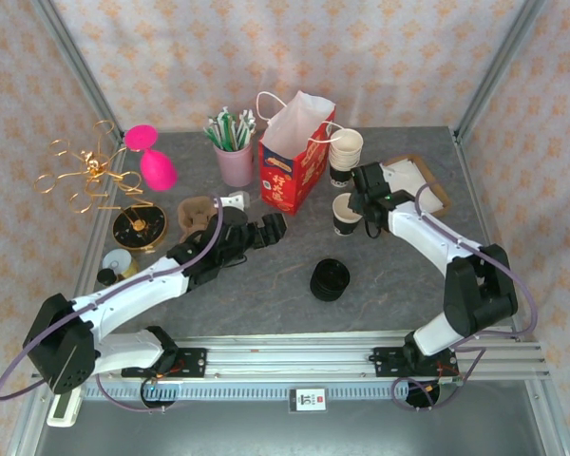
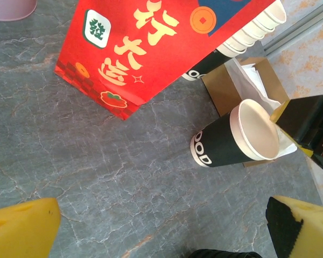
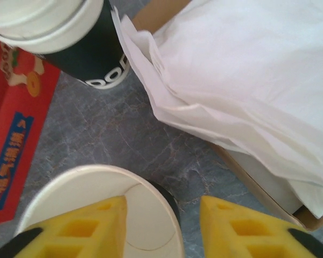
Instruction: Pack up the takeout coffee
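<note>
A black takeout coffee cup (image 1: 346, 215) with a white rim stands open-topped on the table, right of the red paper bag (image 1: 292, 155). My right gripper (image 1: 361, 201) hangs over its right rim. In the right wrist view the right gripper (image 3: 161, 217) is open: one yellow finger (image 3: 81, 228) hangs above the cup's opening, the other finger (image 3: 247, 226) stands outside and clear of the wall. My left gripper (image 1: 269, 228) hangs well above the table to the cup's left, open and empty, facing the cup (image 2: 234, 141) and the bag (image 2: 151, 48).
A stack of cups (image 1: 344, 152) stands behind the single cup, beside a brown box of white napkins (image 1: 416, 179). Black lids (image 1: 330, 279) sit in the middle front. A pink cup of straws (image 1: 233, 152) is left of the bag; ornaments crowd the far left.
</note>
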`<state>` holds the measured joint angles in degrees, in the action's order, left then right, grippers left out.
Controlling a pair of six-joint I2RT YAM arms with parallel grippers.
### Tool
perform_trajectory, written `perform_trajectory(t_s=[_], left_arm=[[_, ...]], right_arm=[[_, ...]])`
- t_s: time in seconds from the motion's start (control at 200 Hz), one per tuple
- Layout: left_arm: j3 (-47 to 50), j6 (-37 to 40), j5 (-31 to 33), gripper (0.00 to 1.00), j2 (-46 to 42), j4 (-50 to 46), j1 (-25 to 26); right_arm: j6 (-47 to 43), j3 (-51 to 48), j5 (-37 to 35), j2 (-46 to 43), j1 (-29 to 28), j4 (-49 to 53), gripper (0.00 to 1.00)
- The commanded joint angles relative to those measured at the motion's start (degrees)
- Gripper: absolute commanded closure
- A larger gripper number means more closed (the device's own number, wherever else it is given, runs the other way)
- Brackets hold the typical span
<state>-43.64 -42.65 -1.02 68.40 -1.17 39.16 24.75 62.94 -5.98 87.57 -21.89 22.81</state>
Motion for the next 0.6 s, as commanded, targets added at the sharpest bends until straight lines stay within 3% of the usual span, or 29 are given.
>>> perform_trajectory(t_s=[0.0,0.25,0.596], left_arm=[[-3.7,-1.8,0.3,0.01,1.4,-4.6,1.6],[-12.7,-2.8,0.5,0.09,9.1,-16.6,8.9],[-35.7,1.7,3.5,0.29,28.3,-39.4,16.8]], right_arm=[[0.2,2.3,-2.1,-3.2,-0.3,4.5,0.50],[0.0,-1.9,6.8,-12.8,2.7,10.7,0.36],[-0.5,-16.1,22.2,-23.4,10.0,13.8,0.15]])
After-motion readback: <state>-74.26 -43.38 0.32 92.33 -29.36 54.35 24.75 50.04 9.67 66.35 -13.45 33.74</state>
